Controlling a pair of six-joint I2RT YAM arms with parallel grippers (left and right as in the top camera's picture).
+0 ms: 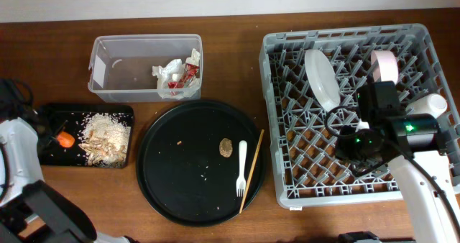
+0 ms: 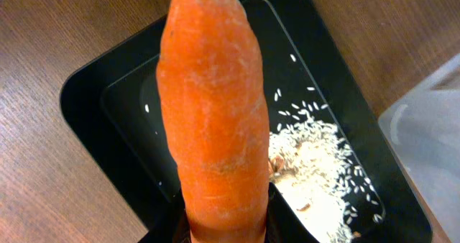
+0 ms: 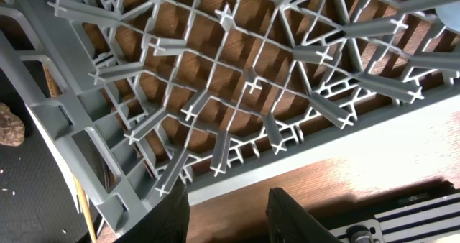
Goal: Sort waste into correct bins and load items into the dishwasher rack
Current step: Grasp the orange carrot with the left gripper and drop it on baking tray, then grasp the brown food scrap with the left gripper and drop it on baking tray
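Left arm [image 1: 14,153] sits at the left edge of the overhead view, white link low, with a dark block near the bottom corner. Left tool [image 1: 57,136] points right and is clamped on an orange carrot [image 2: 215,113]. In the left wrist view the carrot stands straight out from the jaws, which are mostly hidden behind it. Right arm [image 1: 425,189] enters from the bottom right corner, white link angled up-left to a black wrist [image 1: 368,139] showing green lights. Right tool [image 3: 228,196] aims downward, dark fingers [image 3: 172,218] apart, nothing between them.
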